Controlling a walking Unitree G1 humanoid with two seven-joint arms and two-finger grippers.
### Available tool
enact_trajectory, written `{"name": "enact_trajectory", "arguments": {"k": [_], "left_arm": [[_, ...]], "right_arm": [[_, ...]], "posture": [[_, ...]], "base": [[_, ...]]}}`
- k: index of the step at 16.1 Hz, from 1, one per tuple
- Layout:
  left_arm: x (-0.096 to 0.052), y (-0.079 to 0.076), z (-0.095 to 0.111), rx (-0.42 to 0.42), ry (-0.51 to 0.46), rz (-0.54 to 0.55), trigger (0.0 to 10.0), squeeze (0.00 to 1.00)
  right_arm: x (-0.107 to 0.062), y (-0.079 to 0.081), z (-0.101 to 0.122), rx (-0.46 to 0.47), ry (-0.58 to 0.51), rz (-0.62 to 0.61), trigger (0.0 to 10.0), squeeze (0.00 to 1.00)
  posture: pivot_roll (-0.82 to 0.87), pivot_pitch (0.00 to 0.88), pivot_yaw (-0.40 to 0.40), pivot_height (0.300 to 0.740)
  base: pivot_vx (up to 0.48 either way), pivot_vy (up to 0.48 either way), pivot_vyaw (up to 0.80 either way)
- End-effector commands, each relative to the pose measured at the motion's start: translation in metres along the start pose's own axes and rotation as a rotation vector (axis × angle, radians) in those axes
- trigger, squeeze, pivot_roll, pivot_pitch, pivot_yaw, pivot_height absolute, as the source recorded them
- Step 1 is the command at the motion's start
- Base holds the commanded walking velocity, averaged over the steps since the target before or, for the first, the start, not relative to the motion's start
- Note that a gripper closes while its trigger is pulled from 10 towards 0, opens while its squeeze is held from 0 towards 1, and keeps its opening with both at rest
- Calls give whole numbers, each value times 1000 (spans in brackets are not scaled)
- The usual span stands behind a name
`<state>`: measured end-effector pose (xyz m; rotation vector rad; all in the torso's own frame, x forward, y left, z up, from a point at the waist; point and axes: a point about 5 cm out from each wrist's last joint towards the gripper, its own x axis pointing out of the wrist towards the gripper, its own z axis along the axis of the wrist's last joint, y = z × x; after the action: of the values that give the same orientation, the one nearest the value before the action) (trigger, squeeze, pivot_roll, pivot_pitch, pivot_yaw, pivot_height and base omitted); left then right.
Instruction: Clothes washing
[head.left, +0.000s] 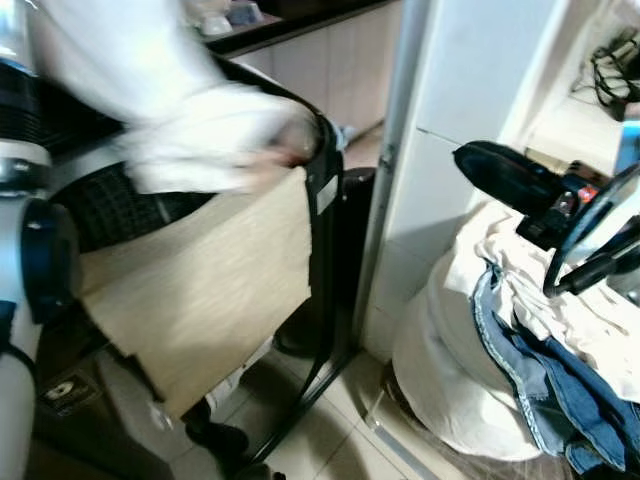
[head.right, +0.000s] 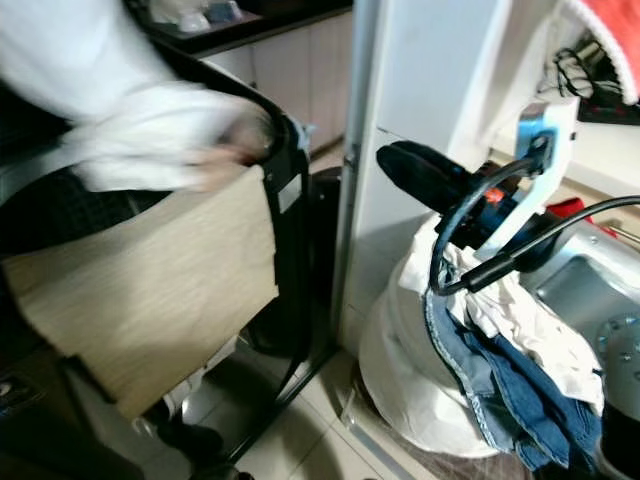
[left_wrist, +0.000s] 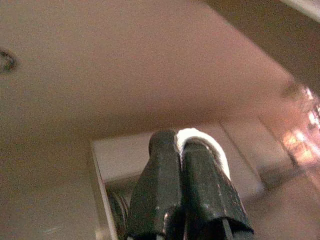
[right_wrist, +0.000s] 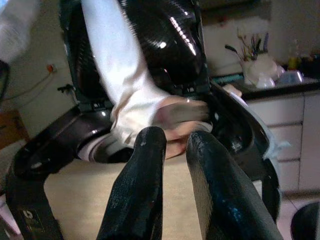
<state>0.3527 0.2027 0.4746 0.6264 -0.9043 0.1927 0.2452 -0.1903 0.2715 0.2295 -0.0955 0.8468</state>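
Nearest on the right, a white fabric laundry sack (head.left: 450, 380) stands on a brown surface, heaped with a crumpled cream-white garment (head.left: 560, 300) and a folded piece of blue denim (head.left: 560, 390) that spills over its near edge. This is the load for the wash. It looks soft and limp, so it should sag and trail when lifted. The denim is likely the heavier piece, thick enough at a seam or fold to give two thin fingers a firm bite. The cream cloth would best be pinched at a bunched ridge on top, not a flat single layer that could slip free.

Just above the heap hangs the right gripper (right_wrist: 172, 165), its two long black fingers a narrow gap apart with nothing between them, pointing left toward the machine.

To the left, a little farther off, stands a black top-loading washing machine (head.left: 325, 200) with a beige panel on its front. Its glossy dark lid (right_wrist: 160, 45) is raised. A person's arm in a white sleeve (head.left: 150, 90) reaches over the rim, the hand (right_wrist: 182, 115) blurred at the drum opening.

The left gripper (left_wrist: 186, 175) is raised and points up at the ceiling, its fingers pressed together. A bit of white shows at their tips, and I cannot tell whether it is cloth being held.

Beyond the machine runs a pale kitchen counter (right_wrist: 280, 90) with crockery on it.
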Motion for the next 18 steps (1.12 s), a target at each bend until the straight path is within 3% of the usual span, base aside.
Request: {"name": "enact_trajectory", "arguments": {"k": [1, 2, 3, 4, 5, 6, 7, 9, 11, 12, 13, 14, 15, 16, 18], "left_arm": [[-18, -36, -44, 11, 203, -164, 0, 0], [-26, -50, -58, -5, 286, -245, 0, 0], [-47, -74, -84, -10, 436, -378, 2863, 0], [-82, -101, -115, 2, 646, -558, 10000, 0], [-104, -112, -130, 29, 770, -649, 10000, 0], [-111, -114, -135, 2, 831, -669, 10000, 0], [-122, -114, -142, 17, 909, -731, 10000, 1000], [-122, -103, -147, 60, 947, -727, 10000, 1000], [-109, -83, -144, 101, 950, -679, 10000, 1000], [-111, -79, -145, 139, 965, -716, 10000, 1000], [-113, -78, -146, 170, 975, -747, 10000, 1000], [-117, -82, -146, 185, 950, -806, 10000, 996], [-118, -84, -145, 161, 942, -815, 10000, 996], [-133, -94, -148, 223, 948, -980, 10000, 0], [-150, -94, -155, 283, 1009, -1119, 10000, 0]], "right_arm": [[0, 1, -5, -9, 14, 1, 10000, 0], [0, 2, -7, -8, 17, 1, 10000, 0], [1, 3, -10, -4, 29, 1, 10000, 0], [2, 5, -17, -5, 55, 6, 10000, 0], [3, 7, -20, -5, 70, 14, 10000, 0], [3, 8, -21, -4, 79, 19, 10000, 0], [3, 11, -25, -6, 106, 30, 10000, 0], [0, 13, -32, 3, 147, 39, 10000, 0], [-5, 2, -43, 43, 206, -53, 10000, 0], [-7, -4, -47, 45, 231, -91, 10000, 0], [-11, -12, -53, 49, 273, -158, 10000, 0], [-19, -37, -66, 32, 334, -359, 10000, 0], [-21, -42, -68, 16, 345, -401, 10000, 0], [-29, -56, -76, 1, 375, -528, 10000, 0], [-31, -59, -78, 2, 375, -559, 10000, 0]], "posture": [[-116, 0, 50, 740], [-121, 0, 51, 740], [-123, 0, 51, 740], [-126, 0, 53, 740], [-132, 0, 56, 740], [-135, 0, 58, 740], [-134, 0, 57, 740], [-134, 0, 55, 740], [-127, 0, 50, 740], [-124, 0, 50, 740], [-124, 0, 50, 740], [-125, 0, 51, 740], [-125, 0, 51, 740], [-118, 0, 47, 740], [-120, 0, 49, 740]], "base": [[0, 0, 0], [0, 0, 0], [0, 0, 0], [0, 0, 0], [0, 0, 0], [0, 0, 0], [0, 0, 0], [0, 0, 0], [0, 0, 0], [0, 0, 0], [0, 0, 0], [0, 0, 0], [0, 0, 0], [0, 0, 0], [0, 0, 0]]}}
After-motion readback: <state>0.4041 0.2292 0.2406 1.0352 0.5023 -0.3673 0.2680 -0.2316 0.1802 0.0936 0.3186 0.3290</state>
